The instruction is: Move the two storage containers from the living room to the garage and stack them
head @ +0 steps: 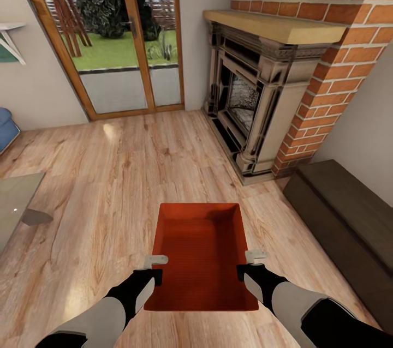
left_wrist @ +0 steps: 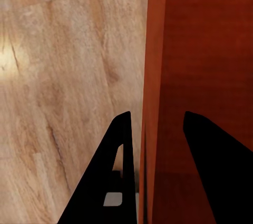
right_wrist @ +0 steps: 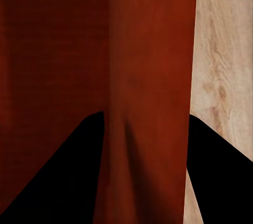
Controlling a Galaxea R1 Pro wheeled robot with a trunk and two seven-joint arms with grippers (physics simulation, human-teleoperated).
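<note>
Head view: both arms reaching forward, left gripper [head: 156, 264] and right gripper [head: 252, 262] jaws each clamping a side wall of one orange-red storage container [head: 202, 244], above light wood flooring [head: 109, 184], near brick fireplace [head: 262, 91].

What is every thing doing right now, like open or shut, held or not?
Orange-red rectangular plastic bin: lidless, empty, held at both side walls.
Left gripper: shut on the bin's left wall, fingers astride it.
Right gripper: shut on the right wall.
Wood-framed glass doors: shut.
</note>
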